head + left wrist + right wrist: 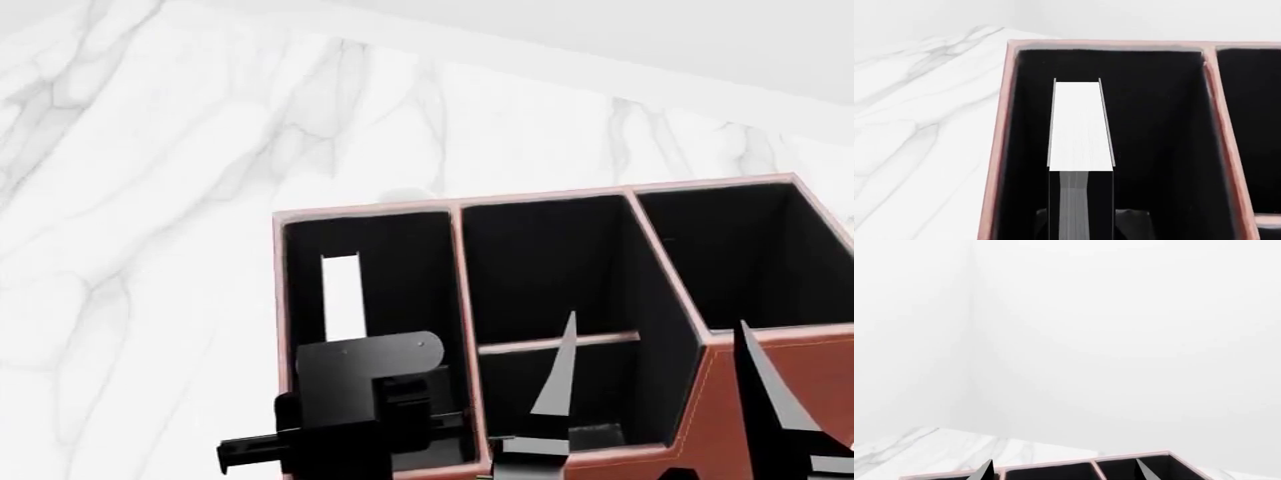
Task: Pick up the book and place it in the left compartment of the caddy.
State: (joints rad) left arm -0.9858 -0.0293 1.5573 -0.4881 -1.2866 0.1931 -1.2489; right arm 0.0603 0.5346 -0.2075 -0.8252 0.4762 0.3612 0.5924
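1. We see the book upright inside the left compartment of the caddy, at the table's near edge.
2. Our left claw sits directly above it, seemingly clamping its top, long axis vertical.
3. Our right claw hangs spread, empty, farther off.

Black book with white page edges stands upright inside left compartment of reddish-brown caddy, black-lined.
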